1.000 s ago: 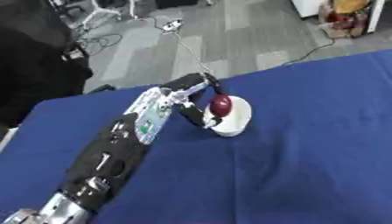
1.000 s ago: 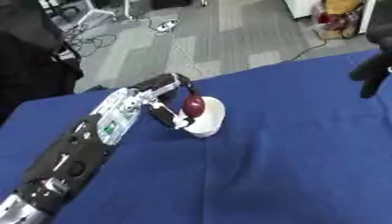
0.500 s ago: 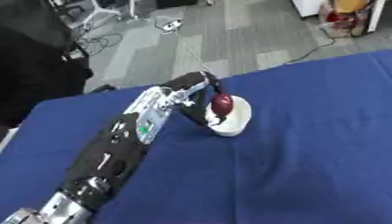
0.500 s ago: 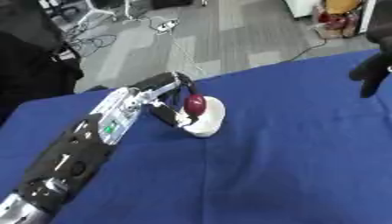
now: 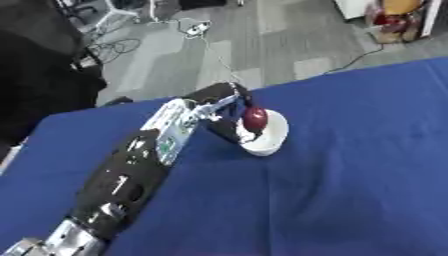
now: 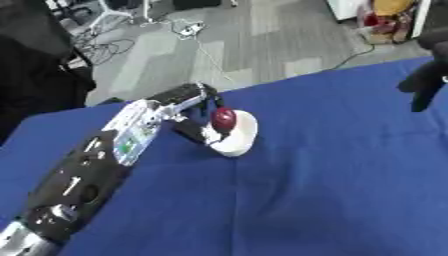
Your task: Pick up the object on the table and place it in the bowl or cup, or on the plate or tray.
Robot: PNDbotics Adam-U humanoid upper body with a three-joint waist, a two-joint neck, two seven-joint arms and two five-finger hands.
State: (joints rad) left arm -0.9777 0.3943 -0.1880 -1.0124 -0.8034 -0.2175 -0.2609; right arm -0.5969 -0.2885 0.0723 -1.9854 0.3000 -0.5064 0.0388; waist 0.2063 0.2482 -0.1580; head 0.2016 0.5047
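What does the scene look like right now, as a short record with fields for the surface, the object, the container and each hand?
surface: table with blue cloth
object: small dark red round object, at the mouth of the white bowl
container: white bowl, upright on the cloth
left hand: left hand at the bowl, fingers curled round the red object
right hand: right hand dark, at the right edge of the right eye view, above the cloth, holding nothing; finger state unclear
task state: object at the bowl, not yet released
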